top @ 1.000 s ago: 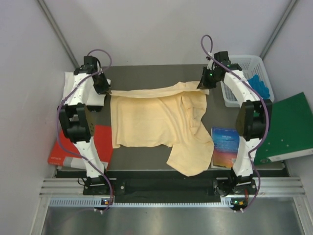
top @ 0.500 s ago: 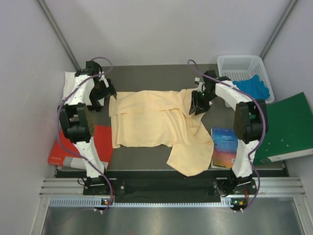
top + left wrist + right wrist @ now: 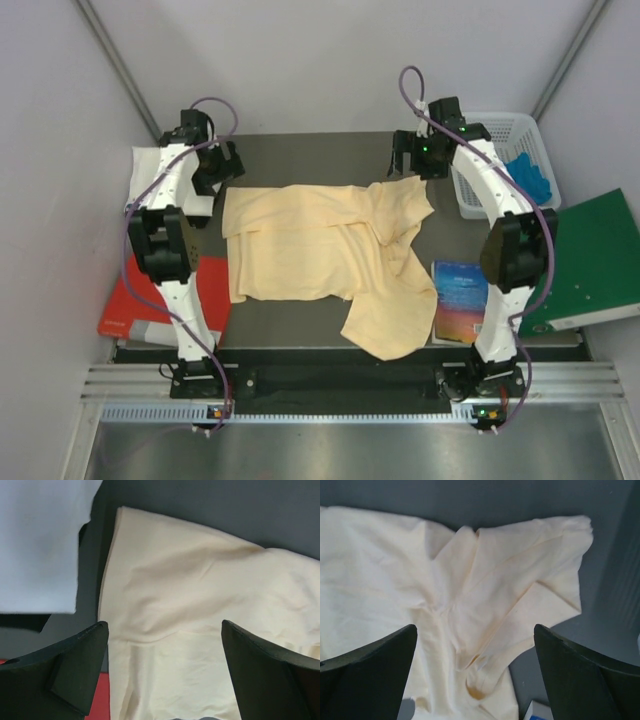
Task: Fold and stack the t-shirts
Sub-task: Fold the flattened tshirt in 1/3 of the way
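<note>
Peach-yellow t-shirt unheld, left end effector wide open, right end effector likewise

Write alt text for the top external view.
A rumpled, partly folded peach-yellow t-shirt lies on the dark table. The left tool and right tool hover open by its far corners, holding nothing. A white t-shirt lies at the far left.
</note>
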Tool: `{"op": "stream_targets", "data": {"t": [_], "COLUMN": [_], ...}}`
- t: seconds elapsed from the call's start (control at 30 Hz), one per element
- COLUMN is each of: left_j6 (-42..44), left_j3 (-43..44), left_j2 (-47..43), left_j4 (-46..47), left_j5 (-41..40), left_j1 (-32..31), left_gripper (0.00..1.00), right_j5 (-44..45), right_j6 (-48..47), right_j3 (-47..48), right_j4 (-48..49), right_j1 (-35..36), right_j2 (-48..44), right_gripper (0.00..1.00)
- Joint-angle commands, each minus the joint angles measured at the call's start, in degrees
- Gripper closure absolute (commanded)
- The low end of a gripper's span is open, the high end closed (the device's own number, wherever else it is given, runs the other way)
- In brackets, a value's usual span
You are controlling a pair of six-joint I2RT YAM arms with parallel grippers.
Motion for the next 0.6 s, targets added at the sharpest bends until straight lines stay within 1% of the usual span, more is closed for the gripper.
{"op": "stream_targets", "data": {"t": [0.0, 0.1, 0.17, 0.2, 0.23, 0.27, 0.33, 0.37, 0.47, 0.53, 0.57], "left_j6": [2.02, 2.37, 2.46, 2.29, 2.37, 2.63, 2.98, 3.07, 3.25, 3.16, 3.08], "left_j3": [7.97, 11.23, 12.37, 13.68, 14.21, 14.65, 14.4, 14.13, 13.34, 13.08, 13.16], "left_j2": [9.24, 13.11, 15.04, 15.57, 16.19, 16.8, 16.72, 16.55, 16.72, 17.68, 18.04], "left_j4": [-0.77, -1.39, -1.92, -2.44, -3.06, -3.5, -3.77, -3.59, -3.42, -3.24, -3.24], "left_j5": [3.48, 3.74, 4.0, 4.18, 4.35, 4.35, 4.18, 4.09, 3.92, 4.26, 4.35], "left_j1": [-2.71, -3.24, -3.16, -4.72, -4.74, -4.83, -5.0, -5.09, -5.27, -5.35, -5.44], "left_gripper": [0.01, 0.01, 0.01, 0.01, 0.01, 0.01, 0.01, 0.01, 0.01, 0.01, 0.01], "right_j5": [9.21, 11.4, 12.99, 13.25, 13.25, 13.34, 13.34, 13.34, 13.34, 13.25, 13.25], "right_j6": [1.41, 1.59, 1.85, 2.29, 2.29, 2.38, 2.91, 3.08, 3.87, 4.23, 4.23], "right_j3": [8.24, 13.6, 15.73, 17.22, 17.67, 17.06, 15.05, 11.73, 6.01, 3.71, 2.48], "right_j4": [1.84, 0.61, -1.58, -2.63, -3.86, -5.44, -6.16, -5.72, -4.5, -3.96, -4.22], "right_j1": [-0.63, -0.71, -0.71, -0.8, -0.89, -0.89, -0.89, -0.89, -0.98, -0.89, -0.8], "right_j2": [9.54, 13.85, 15.1, 15.8, 15.98, 15.81, 13.97, 12.92, 9.31, 7.81, 7.63], "right_gripper": [0.0, 0.06, 0.07, 0.08, 0.1, 0.14, 0.15, 0.19, 0.35, 0.39, 0.48]}}
